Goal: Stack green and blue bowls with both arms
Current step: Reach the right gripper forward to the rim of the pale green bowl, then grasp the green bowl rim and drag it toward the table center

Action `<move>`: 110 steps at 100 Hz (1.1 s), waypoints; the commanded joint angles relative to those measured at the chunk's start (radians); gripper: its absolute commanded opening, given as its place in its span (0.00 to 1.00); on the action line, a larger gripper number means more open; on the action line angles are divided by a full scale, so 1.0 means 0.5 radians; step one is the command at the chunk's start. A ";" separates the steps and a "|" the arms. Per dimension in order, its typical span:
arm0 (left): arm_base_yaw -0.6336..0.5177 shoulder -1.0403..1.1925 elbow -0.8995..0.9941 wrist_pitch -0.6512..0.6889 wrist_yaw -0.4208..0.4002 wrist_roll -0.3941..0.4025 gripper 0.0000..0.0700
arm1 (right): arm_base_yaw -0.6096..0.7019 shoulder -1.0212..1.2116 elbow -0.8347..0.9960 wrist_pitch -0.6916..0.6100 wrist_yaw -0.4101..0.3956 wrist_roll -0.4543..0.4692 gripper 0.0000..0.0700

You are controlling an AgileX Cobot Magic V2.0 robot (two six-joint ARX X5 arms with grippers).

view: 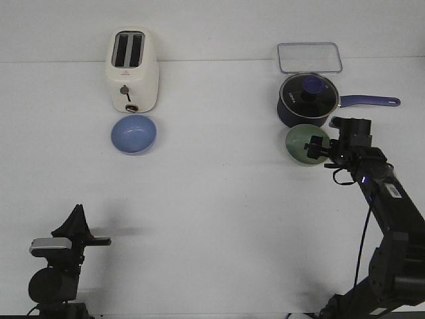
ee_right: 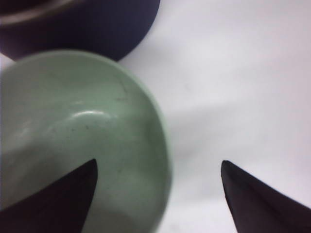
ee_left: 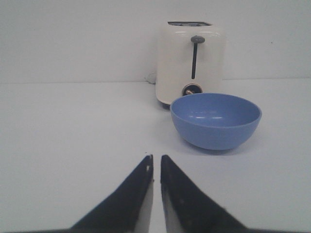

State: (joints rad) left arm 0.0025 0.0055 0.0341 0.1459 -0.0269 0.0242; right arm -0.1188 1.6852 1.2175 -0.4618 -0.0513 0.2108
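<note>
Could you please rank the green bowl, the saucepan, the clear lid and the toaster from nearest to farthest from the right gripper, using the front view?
From the right gripper:
1. Green bowl, right at the gripper.
2. Saucepan, just behind the bowl.
3. Clear lid, farther back by the wall.
4. Toaster, far across on the left side.

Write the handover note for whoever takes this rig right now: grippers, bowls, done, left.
Left gripper: shut, empty, parked low near the table's front, facing the blue bowl.
Right gripper: open, straddling the green bowl's rim, one finger inside, one outside; not closed yet.
Blue bowl sits just in front of the toaster. Green bowl sits in front of the saucepan.
Done: right arm's approach only.
Left: grasp the green bowl, bring the bowls together, stack them.
</note>
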 commanded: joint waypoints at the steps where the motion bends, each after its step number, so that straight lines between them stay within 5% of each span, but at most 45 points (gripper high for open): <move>1: 0.000 -0.002 -0.040 0.024 0.002 -0.012 0.02 | -0.001 0.085 0.068 0.017 -0.011 -0.057 0.71; 8: 0.000 -0.002 -0.040 0.025 0.002 -0.012 0.02 | -0.001 0.142 0.089 0.024 -0.011 -0.076 0.49; 11: 0.000 -0.002 -0.040 0.024 0.002 -0.012 0.02 | -0.001 0.154 0.093 0.024 -0.010 -0.082 0.34; 12: 0.000 -0.003 -0.040 0.024 0.002 -0.012 0.02 | -0.001 0.156 0.094 0.026 -0.010 -0.082 0.16; 17: 0.000 -0.002 -0.040 0.025 0.002 -0.012 0.02 | -0.001 0.156 0.094 0.032 -0.008 -0.083 0.00; 35: 0.000 -0.002 -0.040 0.025 0.002 -0.012 0.02 | -0.008 0.069 0.121 0.015 -0.031 -0.089 0.00; 69: 0.000 -0.002 -0.040 0.024 0.002 -0.012 0.02 | 0.037 -0.482 0.114 -0.330 -0.372 -0.060 0.00; 110: 0.000 -0.002 -0.040 0.040 0.002 -0.057 0.02 | 0.824 -1.042 -0.436 -0.370 -0.368 0.055 0.00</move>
State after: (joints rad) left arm 0.0025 0.0055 0.0341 0.1501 -0.0269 0.0162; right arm 0.2317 1.1652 1.0245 -0.6724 -0.2329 0.1970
